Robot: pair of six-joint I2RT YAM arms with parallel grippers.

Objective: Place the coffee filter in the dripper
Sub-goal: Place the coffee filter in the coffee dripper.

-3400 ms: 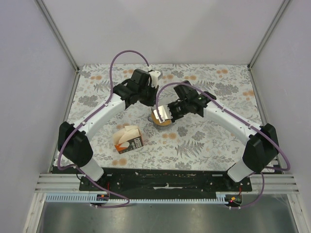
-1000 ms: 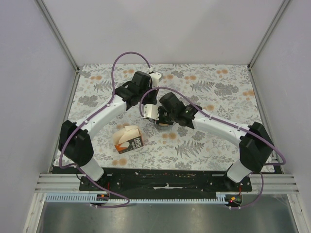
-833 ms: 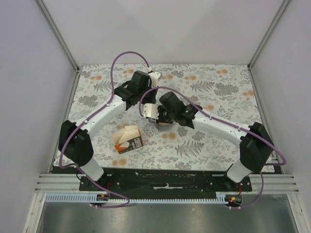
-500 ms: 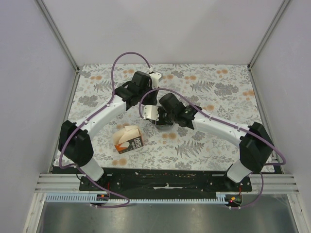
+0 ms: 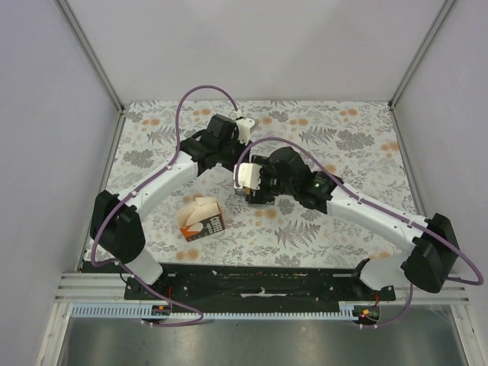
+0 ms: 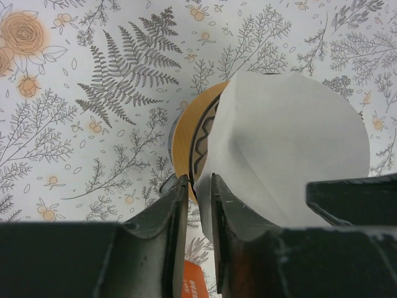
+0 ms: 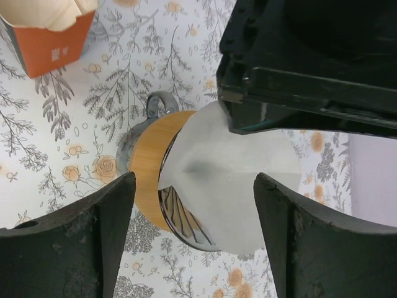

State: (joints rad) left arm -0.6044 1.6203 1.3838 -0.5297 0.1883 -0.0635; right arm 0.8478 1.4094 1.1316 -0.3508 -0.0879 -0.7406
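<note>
The white paper coffee filter (image 6: 291, 136) rests tilted in the dripper (image 6: 185, 146), a dark wire cone with a tan ring and a small handle (image 7: 158, 102). It covers most of the cone's mouth, and bare wire (image 7: 186, 217) shows at one side. My left gripper (image 6: 200, 192) stands at the filter's near edge. Its jaws are slightly parted, with table showing through the gap. My right gripper (image 7: 193, 180) hovers above, wide open, with the filter (image 7: 239, 180) and the dripper's ring (image 7: 147, 161) below the gap. In the top view both wrists crowd over the dripper (image 5: 258, 200) and hide most of it.
An orange, white and black coffee carton (image 5: 202, 219) lies on the floral table to the left of the dripper and nearer the arm bases, also seen as the carton (image 7: 46, 31). The left gripper's black body (image 7: 310, 68) hangs close above the filter. Grey walls enclose the table (image 5: 335, 229).
The right gripper has opened wide and its arm has swung out to the right. The left jaws, shut on the filter's edge a second ago, have parted slightly.
</note>
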